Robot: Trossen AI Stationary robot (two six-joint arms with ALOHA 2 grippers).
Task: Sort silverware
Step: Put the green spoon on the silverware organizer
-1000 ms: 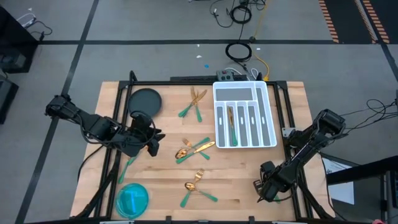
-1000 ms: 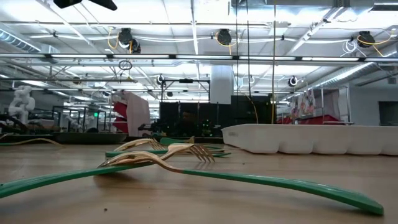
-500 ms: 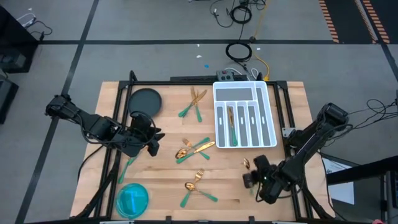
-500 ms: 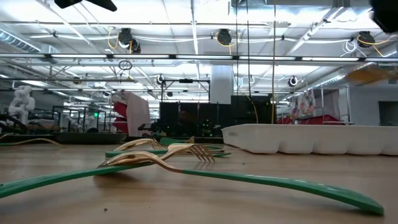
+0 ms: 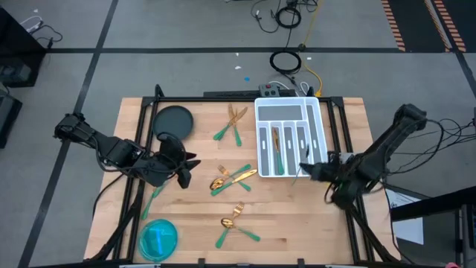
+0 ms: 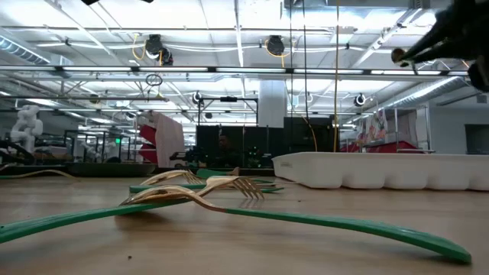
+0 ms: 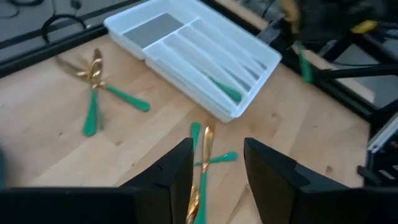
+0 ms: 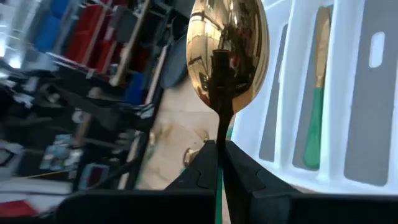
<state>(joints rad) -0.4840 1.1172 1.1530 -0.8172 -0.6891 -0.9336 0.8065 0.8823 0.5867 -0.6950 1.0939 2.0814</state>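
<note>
Right hand (image 5: 303, 170) swings up from the counter's (image 5: 282, 223) near corner, spoon (image 8: 227, 46) pinched tight, now at the tray's (image 5: 288, 108) near right edge.

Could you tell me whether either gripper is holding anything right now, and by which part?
The right gripper holds a gold-headed spoon by its neck just below the bowl, beside the white tray. The left gripper is open and holds nothing.
</note>
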